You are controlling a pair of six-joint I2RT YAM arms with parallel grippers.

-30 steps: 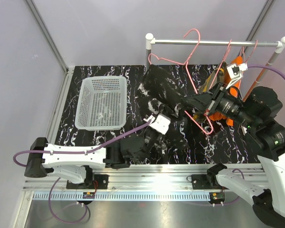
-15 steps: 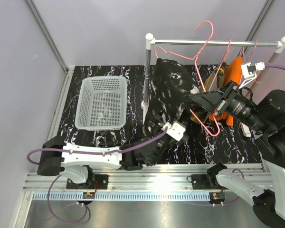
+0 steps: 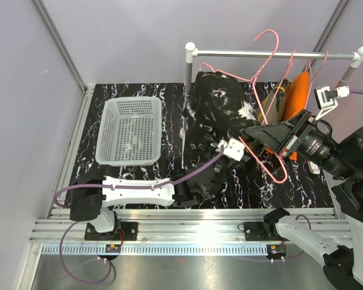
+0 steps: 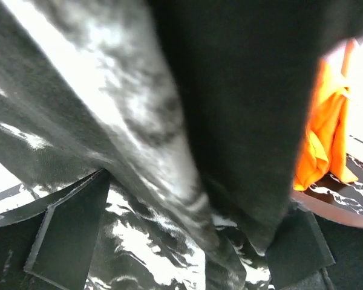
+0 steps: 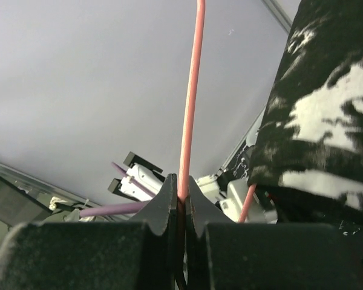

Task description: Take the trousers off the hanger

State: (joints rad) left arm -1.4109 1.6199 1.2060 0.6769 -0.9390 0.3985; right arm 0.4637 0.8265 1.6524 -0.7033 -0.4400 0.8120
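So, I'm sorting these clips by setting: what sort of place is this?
Probably a robotics test cell, not a home: plain lilac wall panels, a small silver clothes rail on a black marble-patterned tabletop, and an aluminium mounting rail.

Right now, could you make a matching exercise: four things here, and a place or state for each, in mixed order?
1 white basket
2 pink hanger
3 orange trousers
4 left gripper

A open, black-and-white trousers between its fingers
B on the table, left side
C hanging at the rail's right end
D pinched in the right gripper

Pairs: 1-B, 2-D, 3-C, 4-A
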